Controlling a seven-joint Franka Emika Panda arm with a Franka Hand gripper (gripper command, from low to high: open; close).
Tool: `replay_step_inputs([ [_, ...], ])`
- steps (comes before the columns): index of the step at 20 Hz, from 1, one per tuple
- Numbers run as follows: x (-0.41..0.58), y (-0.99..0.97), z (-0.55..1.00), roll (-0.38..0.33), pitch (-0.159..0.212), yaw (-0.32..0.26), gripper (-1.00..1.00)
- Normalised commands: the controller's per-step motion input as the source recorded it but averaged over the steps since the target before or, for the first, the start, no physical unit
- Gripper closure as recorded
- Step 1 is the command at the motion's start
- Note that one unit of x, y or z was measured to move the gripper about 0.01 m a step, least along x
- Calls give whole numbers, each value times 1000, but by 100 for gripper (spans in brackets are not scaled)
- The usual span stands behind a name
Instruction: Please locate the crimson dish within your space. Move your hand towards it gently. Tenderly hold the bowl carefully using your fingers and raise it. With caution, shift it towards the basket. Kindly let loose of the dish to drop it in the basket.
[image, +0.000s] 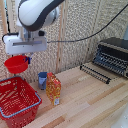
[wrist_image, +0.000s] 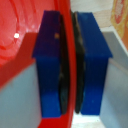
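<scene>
Above the pale wooden table (image: 95, 100) by the woven wall, the gripper (image: 26, 59) pinches the red bowl's (image: 16, 64) rim over the basket (image: 20, 112).

A pale wooden plank table (image: 95, 102) stands before a beige woven wall covering (image: 82, 30).
</scene>
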Motion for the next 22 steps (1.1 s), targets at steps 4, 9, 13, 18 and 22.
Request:
replay_step_inputs([
  [4,76,511,-432,-134,0,1,100],
  [9,132,399,-339,-89,0,6,-100],
  [13,231,-23,262,-28,25,30,-100],
  [18,20,-429,772,1,69,45,-100],
  [22,72,-509,691,-23,-125,94,-100],
])
